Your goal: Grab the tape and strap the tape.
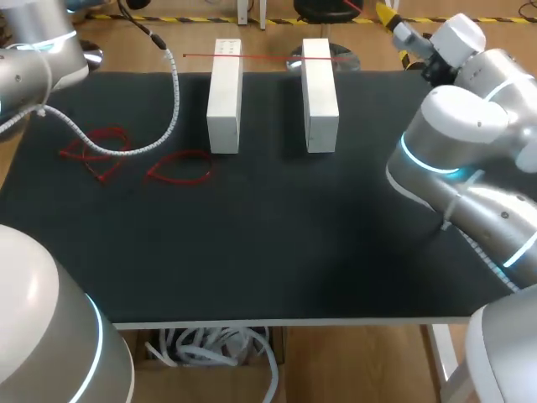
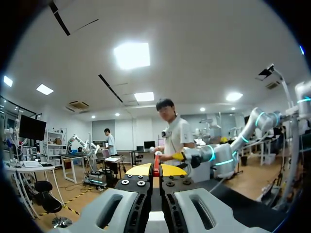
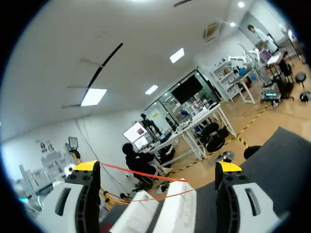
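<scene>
Left gripper (image 2: 156, 171) jaws together on thin red tape (image 2: 156, 164); right gripper (image 3: 158, 167) jaws wide apart. Red tape line (image 1: 260, 56) spans far tops of two white rectangular blocks (image 1: 225, 96); wide black tabletop (image 1: 277, 252) between them and near edge.

The black table (image 1: 277, 252) bears two upright white blocks (image 1: 225, 96) and loose red tape loops (image 1: 180, 168).

tape (image 1: 268, 57) red | blocks (image 1: 224, 96) white | table (image 1: 252, 252) black | loose loops (image 1: 180, 168) red

Table (image 1: 277, 252): black matte top, thin pale front edge, evenly lit.
</scene>
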You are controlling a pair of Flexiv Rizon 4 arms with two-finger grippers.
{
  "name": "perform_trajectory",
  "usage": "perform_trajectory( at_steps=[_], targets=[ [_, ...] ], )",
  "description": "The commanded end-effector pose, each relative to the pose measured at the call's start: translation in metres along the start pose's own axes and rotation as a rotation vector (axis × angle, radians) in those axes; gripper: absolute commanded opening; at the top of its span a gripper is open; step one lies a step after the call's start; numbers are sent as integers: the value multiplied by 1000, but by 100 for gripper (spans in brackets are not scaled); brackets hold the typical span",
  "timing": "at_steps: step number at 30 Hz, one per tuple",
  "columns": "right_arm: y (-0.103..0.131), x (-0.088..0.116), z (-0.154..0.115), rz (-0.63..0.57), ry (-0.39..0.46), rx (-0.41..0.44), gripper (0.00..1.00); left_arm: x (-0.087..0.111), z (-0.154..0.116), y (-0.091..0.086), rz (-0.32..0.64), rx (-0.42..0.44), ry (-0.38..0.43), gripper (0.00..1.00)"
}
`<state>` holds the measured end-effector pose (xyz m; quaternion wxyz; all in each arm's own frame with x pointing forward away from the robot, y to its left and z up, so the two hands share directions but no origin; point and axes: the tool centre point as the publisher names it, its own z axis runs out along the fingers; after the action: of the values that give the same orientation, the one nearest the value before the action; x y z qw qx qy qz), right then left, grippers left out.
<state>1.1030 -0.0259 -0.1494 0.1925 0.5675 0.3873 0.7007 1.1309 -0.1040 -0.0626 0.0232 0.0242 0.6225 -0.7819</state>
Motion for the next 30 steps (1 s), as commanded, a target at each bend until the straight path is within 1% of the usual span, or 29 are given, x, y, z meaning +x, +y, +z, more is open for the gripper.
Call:
perform_trajectory(
  at_steps=[1,2,3,4,5,6,8,10,11,12,13,14,16,17,18,30],
  targets=[
    [-1,-9,4,152,-37,-125,100,-1,0,0,1,1,3,0],
    [-1,-9,4,186,-40,-105,100,-1,0,0,1,1,3,0],
    [-3,-7,5,182,-25,-54,100,-1,0,0,1,1,3,0],
    [-8,-3,7,151,-19,56,100,-1,0,0,1,1,3,0],
    [-12,-1,7,112,-29,131,100,-1,0,0,1,1,3,0],
    [-13,1,7,115,-36,142,100,-1,0,0,1,1,3,0],
    [-15,6,10,103,-2,159,100,-1,0,0,1,1,3,0],
    [-18,8,12,75,8,219,100,-1,0,0,1,1,3,0],
    [-20,10,14,72,37,262,100,-1,0,0,1,1,3,0],
    [-20,11,15,75,29,243,100,-1,0,0,1,1,3,0],
    [-20,14,16,67,58,262,100,-1,0,0,1,1,3,0],
    [-20,18,17,72,75,260,100,-1,0,0,1,1,3,0],
    [-17,24,19,21,145,241,100,-1,0,0,1,1,3,0],
    [-16,25,19,6,150,221,100,-1,0,0,1,1,3,0],
    [-13,21,18,-71,141,207,100,-1,0,0,1,1,3,0],
    [-13,21,18,-71,141,207,100,-1,0,0,1,1,3,0]
  ],
)
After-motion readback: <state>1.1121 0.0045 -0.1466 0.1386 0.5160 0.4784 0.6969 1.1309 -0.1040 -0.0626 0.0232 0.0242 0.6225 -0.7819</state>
